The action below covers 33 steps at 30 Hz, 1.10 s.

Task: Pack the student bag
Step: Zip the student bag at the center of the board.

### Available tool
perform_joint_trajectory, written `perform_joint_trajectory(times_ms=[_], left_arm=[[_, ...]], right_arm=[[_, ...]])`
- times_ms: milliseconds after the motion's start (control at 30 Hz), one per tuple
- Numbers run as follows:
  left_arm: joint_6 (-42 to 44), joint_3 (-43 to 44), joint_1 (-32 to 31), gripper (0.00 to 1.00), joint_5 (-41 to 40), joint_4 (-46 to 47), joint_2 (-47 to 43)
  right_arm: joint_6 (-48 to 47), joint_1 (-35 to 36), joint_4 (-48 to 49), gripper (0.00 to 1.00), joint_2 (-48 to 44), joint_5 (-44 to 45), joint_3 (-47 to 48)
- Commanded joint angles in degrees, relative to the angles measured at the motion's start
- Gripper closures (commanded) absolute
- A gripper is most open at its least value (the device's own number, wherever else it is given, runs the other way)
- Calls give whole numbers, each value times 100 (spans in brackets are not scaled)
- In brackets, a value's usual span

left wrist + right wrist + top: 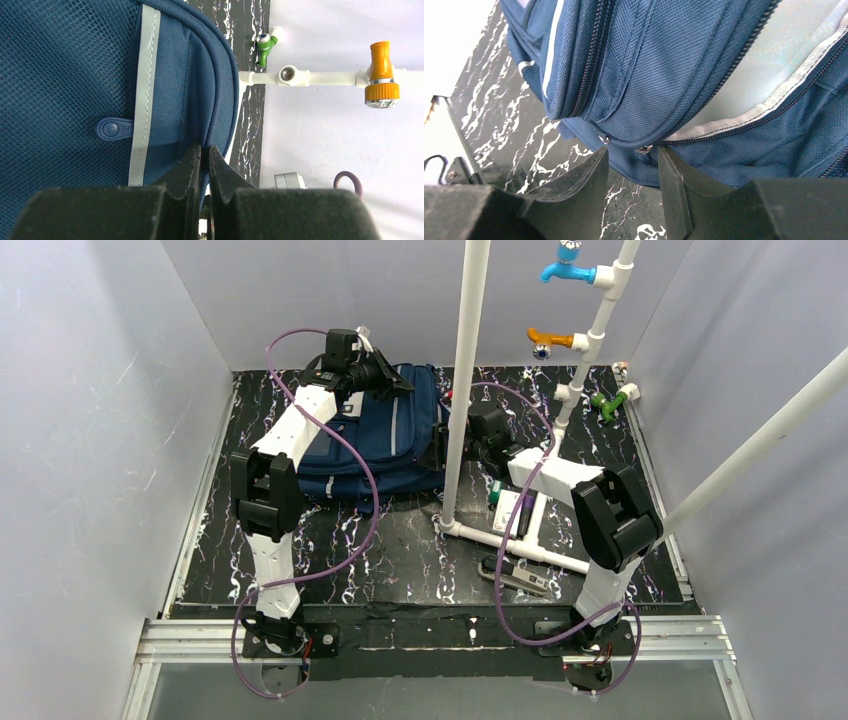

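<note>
Packing had barely begun: the student bag point(385, 435) seemed unzipped (loose items point(512, 510) lay outside); left gripper point(205, 149) was closed, right gripper point(633, 152) gaped around zipper pulls point(644, 149).

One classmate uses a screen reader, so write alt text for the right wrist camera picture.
A large navy blue fabric backpack with several zips fills the view, lying on a black, white-veined tabletop. The right claw stands open at its edge, two small metal zip pulls just above the gap between its dark fingers.
</note>
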Motion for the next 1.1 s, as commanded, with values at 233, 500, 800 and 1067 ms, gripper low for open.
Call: perform_joint_trajectory(times_ms=[233, 500, 800, 1067], left_arm=[[-108, 310, -44, 100, 362, 471, -441], [19, 265, -36, 100, 357, 352, -450], [2121, 278, -18, 64, 22, -1148, -667], [4965, -1483, -940, 43, -1242, -1564, -2074]], right_arm=[[-331, 843, 467, 54, -78, 2798, -246], [-422, 919, 550, 81, -324, 3579, -508], [-852, 379, -50, 99, -677, 1536, -430], [-453, 107, -263, 99, -29, -708, 286]])
